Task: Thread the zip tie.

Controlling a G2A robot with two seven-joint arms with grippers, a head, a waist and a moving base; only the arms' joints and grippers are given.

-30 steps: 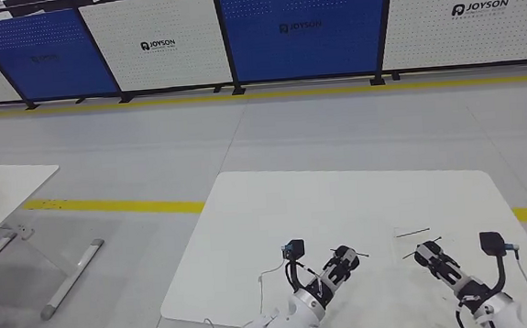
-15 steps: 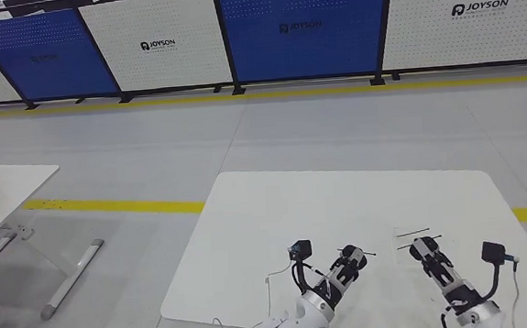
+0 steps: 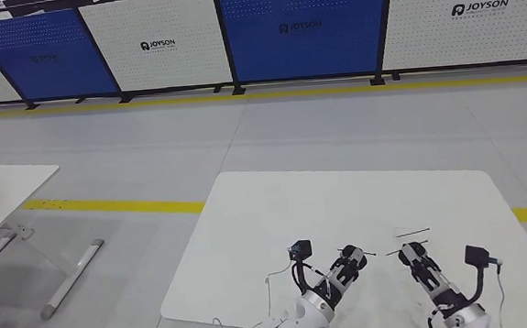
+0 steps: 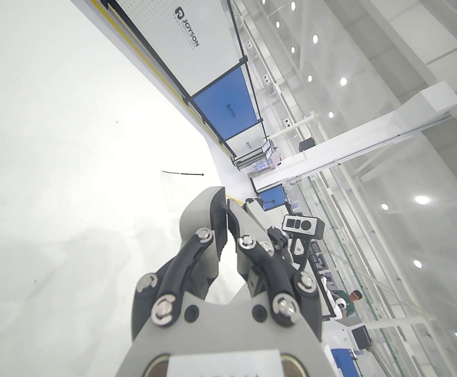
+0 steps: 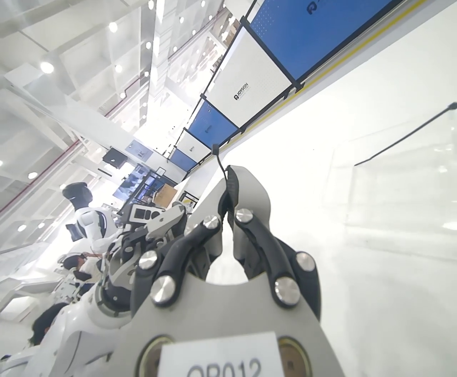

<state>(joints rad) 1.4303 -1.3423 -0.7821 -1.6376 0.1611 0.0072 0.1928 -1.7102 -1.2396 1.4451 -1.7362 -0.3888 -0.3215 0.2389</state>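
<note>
Zip tie (image 5: 220,160) is pinched in the right gripper (image 5: 228,176), its head end poking past the pressed-together tips, over the near part of the table (image 3: 340,205). In the last second the right arm slides in toward the left gripper (image 3: 352,252), so the two now sit near each other; the left arm barely shifts. The left gripper's jaws are pressed together on a thin dark strip (image 3: 368,251) that points at the right one. This looks like lining up for threading, and the ends are not yet meeting. A spare tie (image 3: 413,232) lies on the table just beyond.
</note>
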